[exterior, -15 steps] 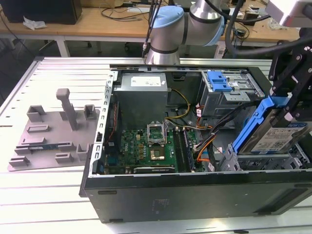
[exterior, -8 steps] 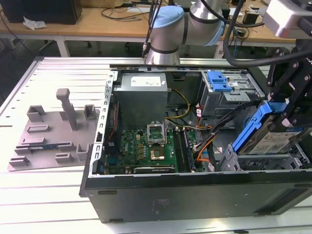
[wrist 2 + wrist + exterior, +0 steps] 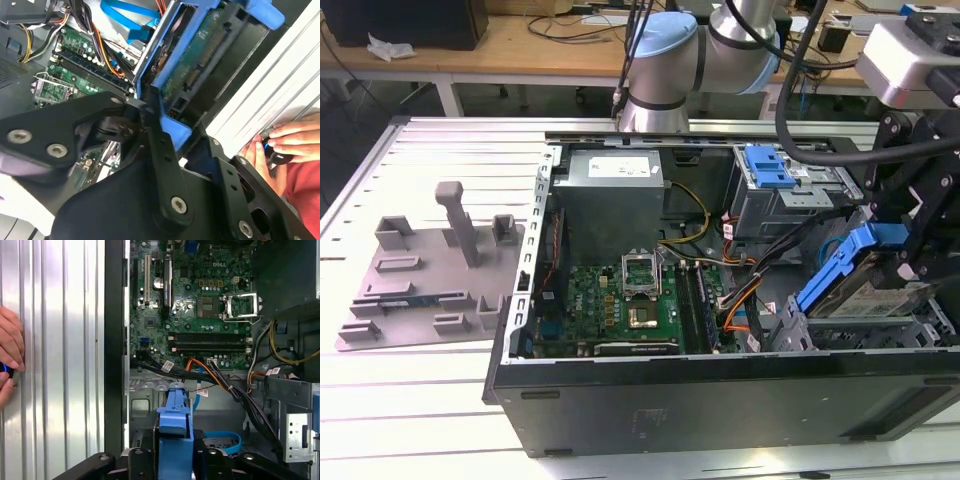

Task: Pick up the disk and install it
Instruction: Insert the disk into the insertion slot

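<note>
Closest to the lens in the second wrist view, the gripper (image 3: pixel 172 125) has its black fingers (image 3: pixel 160 150) closed on the blue carrier rail (image 3: pixel 165 95) of the disk (image 3: pixel 210 55), whose green circuit-board underside faces the camera. The exterior view shows its silver-grey face instead (image 3: pixel 875 295), tilted and raised over the metal drive cage (image 3: pixel 800 335) at the exterior view's right end of the open computer case (image 3: pixel 720 400). In the first wrist view the rail (image 3: pixel 175 425) stands on edge between the fingers, with the motherboard (image 3: pixel 200 305) and orange and black cables (image 3: pixel 220 377) beyond. Both wrist views show a person's hands holding a small black device over the table, some way off from the case wall. The case lies on a ribbed aluminium table (image 3: pixel 420 400), with a grey fixture plate (image 3: pixel 430 270) close beside it at the exterior view's left and wooden benches (image 3: pixel 520 50) behind.
</note>
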